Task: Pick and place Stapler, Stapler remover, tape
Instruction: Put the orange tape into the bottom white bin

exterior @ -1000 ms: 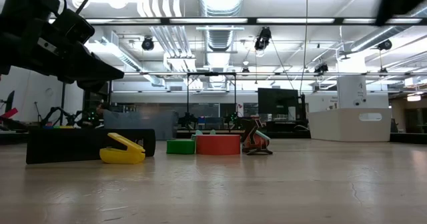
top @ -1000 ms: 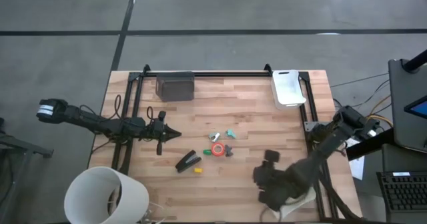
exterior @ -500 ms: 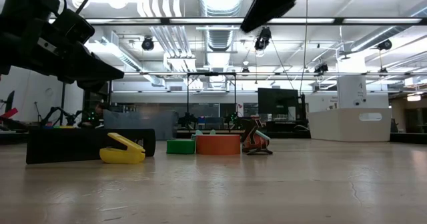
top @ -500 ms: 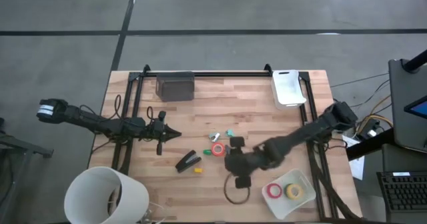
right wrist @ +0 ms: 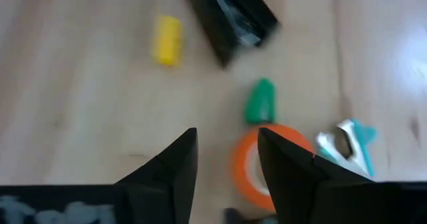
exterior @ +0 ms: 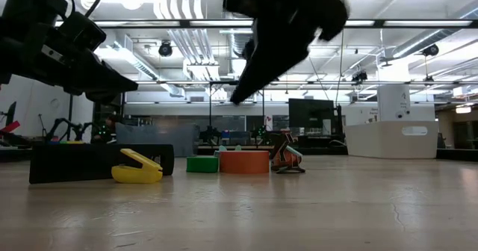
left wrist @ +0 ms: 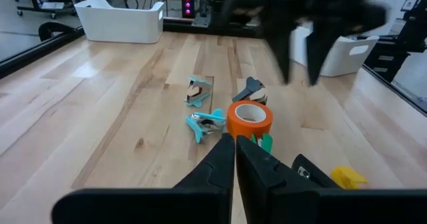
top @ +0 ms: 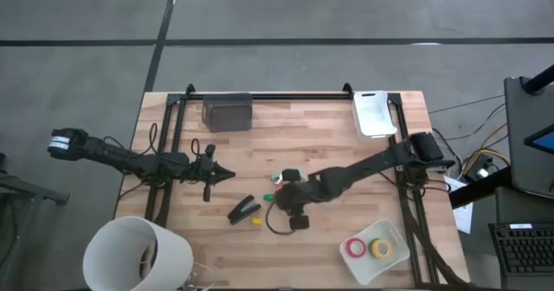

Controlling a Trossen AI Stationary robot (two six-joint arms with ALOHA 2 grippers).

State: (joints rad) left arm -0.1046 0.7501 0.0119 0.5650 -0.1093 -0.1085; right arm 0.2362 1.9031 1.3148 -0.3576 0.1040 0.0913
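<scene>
The black stapler (top: 245,210) lies flat near the table's middle, with a small yellow piece (top: 257,222) beside it. An orange tape roll (right wrist: 261,169) lies flat just right of the stapler. A green bit (right wrist: 260,101) and teal stapler removers (left wrist: 202,124) lie around the roll. My right gripper (right wrist: 227,137) hangs open above the orange roll, slanting down and touching nothing; in the high view my right gripper (top: 282,201) hides the roll. My left gripper (top: 227,174) waits shut at the table's left, pointing toward the pile.
A pale tray (top: 391,236) at the near right holds a red roll (top: 354,247) and a yellow roll (top: 379,248). A white bin (top: 374,113) and a dark box (top: 227,113) stand along the far edge. A large white round vessel (top: 138,255) stands at the near left corner.
My right gripper has swung from above the tray at the near right toward the table's middle, sinking and rolling its wrist. It now hangs over the orange roll beside the stapler. The tray with its two rolls has come into sight.
</scene>
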